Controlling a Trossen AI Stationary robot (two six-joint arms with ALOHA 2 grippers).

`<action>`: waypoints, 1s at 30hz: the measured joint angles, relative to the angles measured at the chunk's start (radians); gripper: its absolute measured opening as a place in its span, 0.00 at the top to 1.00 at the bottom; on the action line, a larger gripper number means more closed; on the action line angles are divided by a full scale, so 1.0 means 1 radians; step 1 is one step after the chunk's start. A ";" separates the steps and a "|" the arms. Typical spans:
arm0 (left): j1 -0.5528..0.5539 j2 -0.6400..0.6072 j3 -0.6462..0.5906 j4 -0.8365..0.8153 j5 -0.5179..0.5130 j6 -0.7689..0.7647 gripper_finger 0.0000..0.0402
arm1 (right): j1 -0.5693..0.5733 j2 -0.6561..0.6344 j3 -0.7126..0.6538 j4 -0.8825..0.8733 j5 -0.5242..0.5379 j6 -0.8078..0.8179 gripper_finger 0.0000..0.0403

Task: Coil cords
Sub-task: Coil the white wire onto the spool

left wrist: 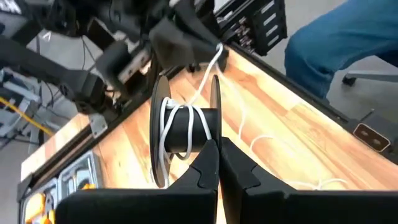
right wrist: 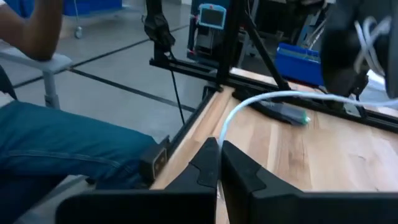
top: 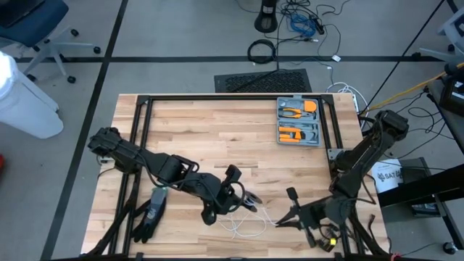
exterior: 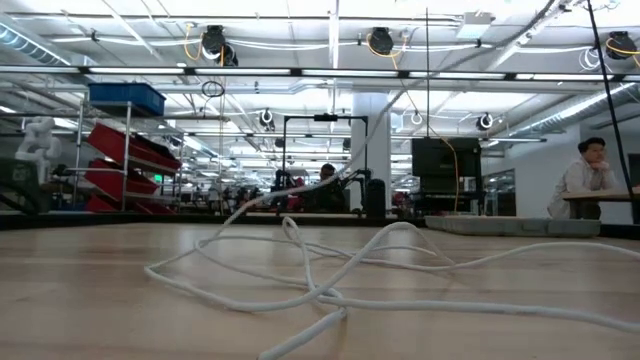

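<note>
At the table's near edge | left gripper (left wrist: 217, 163) closed on a dark spool (left wrist: 186, 127), several turns of the white cord (left wrist: 169, 124) wound on it just ahead of the fingertips | right gripper (right wrist: 219, 163) shut, pinching the cord's free run, which arcs away from its tips | slack loops lie on the wooden table (top: 217, 130) between both grippers

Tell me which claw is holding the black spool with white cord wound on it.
The left claw holds the spool, shut on its rim. The right claw is shut on the white cord running toward that spool.
</note>
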 joint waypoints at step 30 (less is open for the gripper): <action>-0.009 -0.005 0.000 0.232 0.082 0.027 1.00 | -0.001 -0.024 0.002 -0.209 -0.019 0.218 1.00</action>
